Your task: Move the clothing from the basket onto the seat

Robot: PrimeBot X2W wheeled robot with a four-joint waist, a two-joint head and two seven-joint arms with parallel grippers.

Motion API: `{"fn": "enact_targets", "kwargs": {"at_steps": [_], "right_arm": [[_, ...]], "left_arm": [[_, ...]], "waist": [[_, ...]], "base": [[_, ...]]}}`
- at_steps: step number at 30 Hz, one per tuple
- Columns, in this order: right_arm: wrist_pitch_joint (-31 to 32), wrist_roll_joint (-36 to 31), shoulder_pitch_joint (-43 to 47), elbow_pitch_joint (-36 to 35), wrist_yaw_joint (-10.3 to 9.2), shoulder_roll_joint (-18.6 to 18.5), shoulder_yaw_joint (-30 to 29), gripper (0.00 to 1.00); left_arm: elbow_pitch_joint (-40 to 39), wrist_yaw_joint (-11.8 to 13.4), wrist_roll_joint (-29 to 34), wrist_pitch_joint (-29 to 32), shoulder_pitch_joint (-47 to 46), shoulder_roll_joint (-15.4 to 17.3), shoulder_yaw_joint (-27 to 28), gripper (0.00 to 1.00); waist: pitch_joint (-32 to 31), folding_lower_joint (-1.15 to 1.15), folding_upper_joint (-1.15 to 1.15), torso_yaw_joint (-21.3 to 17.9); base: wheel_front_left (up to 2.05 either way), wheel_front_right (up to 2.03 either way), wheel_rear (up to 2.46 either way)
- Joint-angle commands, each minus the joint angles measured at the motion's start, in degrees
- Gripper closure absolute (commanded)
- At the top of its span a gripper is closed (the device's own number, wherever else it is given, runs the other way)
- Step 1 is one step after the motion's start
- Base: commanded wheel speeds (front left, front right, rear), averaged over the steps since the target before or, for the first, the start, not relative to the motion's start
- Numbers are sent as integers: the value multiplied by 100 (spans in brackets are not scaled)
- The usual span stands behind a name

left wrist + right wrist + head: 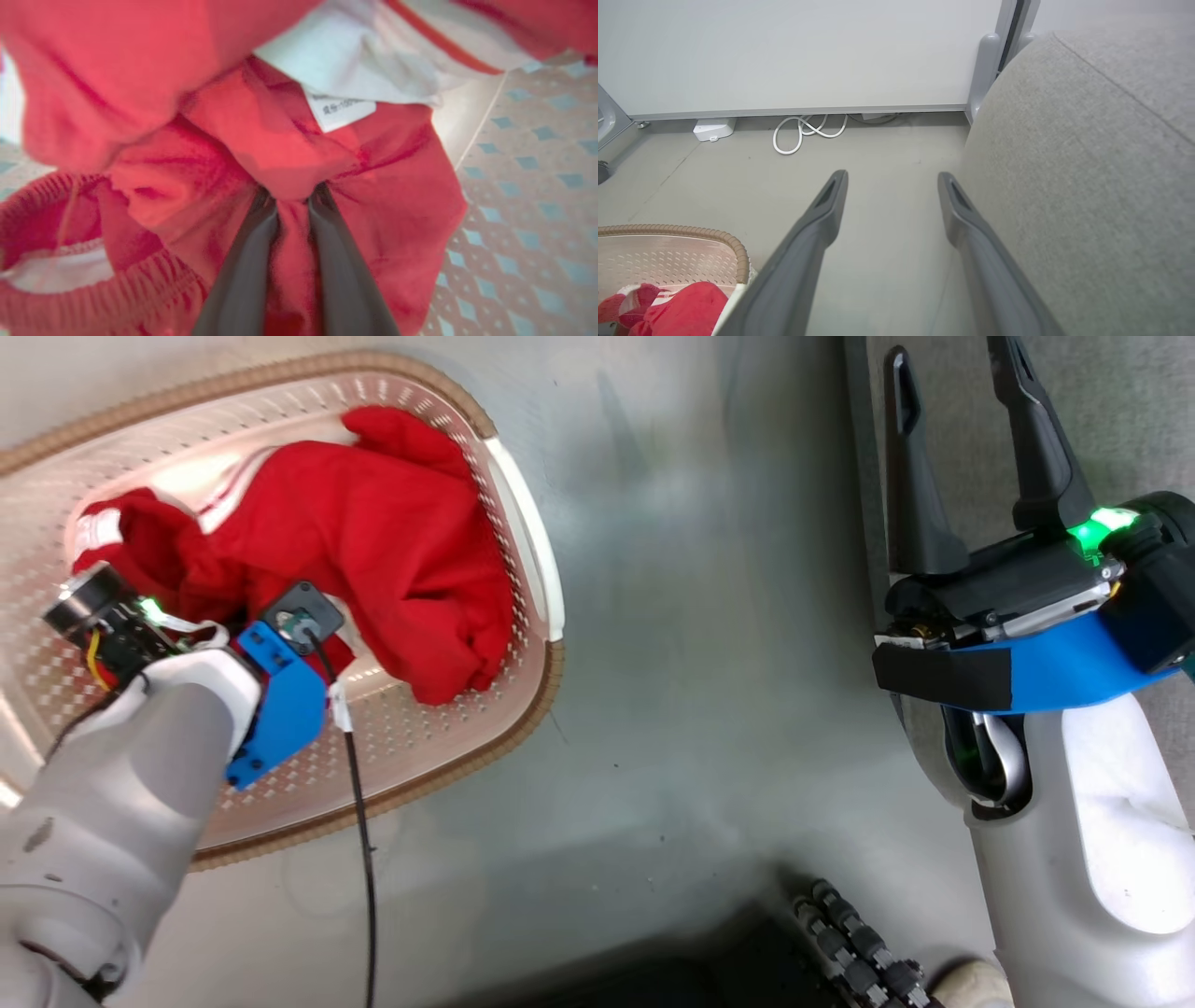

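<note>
Clothing (373, 523): red heap inside basket (537, 569), one fold clamped in left gripper (292, 196). Right gripper (950, 373): spread apart, empty, just beside seat (1087, 163). Step in hand: grasp. Next move, by judgement: lift clear of basket, carry across to seat, release.

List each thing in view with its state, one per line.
clothing: crumpled, one fold pinched
basket: upright on the floor, holding the clothing
seat: no clothing on the part shown
left gripper: closed on a clothing fold
right gripper: open, holding nothing
</note>
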Motion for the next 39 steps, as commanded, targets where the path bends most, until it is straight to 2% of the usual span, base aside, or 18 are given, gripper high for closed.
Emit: {"fn": "enact_targets", "kwargs": {"at_steps": [1, 14, 27, 39], "right_arm": [[-21, -70, 7, 44, 1, -12, -42, 0], [-20, -314, 314, 260, 1, -13, -211, 0], [-21, -597, 845, 545, 1, -16, -464, 0], [-21, -659, 1449, 743, 1, -16, -576, 0]], "left_arm": [[4, 16, -102, -85, 52, -87, 60, 100], [-96, 16, -553, -582, 375, -502, 123, 100], [-334, 16, -956, -1358, 722, -1097, 62, 100], [-842, 16, -1539, -1732, 883, -1213, 328, 100]], "waist": [[-227, -2, 0, 124], [-1255, -2, 0, 585], [-2474, -2, 0, 1222], [-3617, -2, 0, 1393]], "base": [[0, 0, 0], [0, 0, 0], [0, 0, 0], [0, 0, 0]]}}
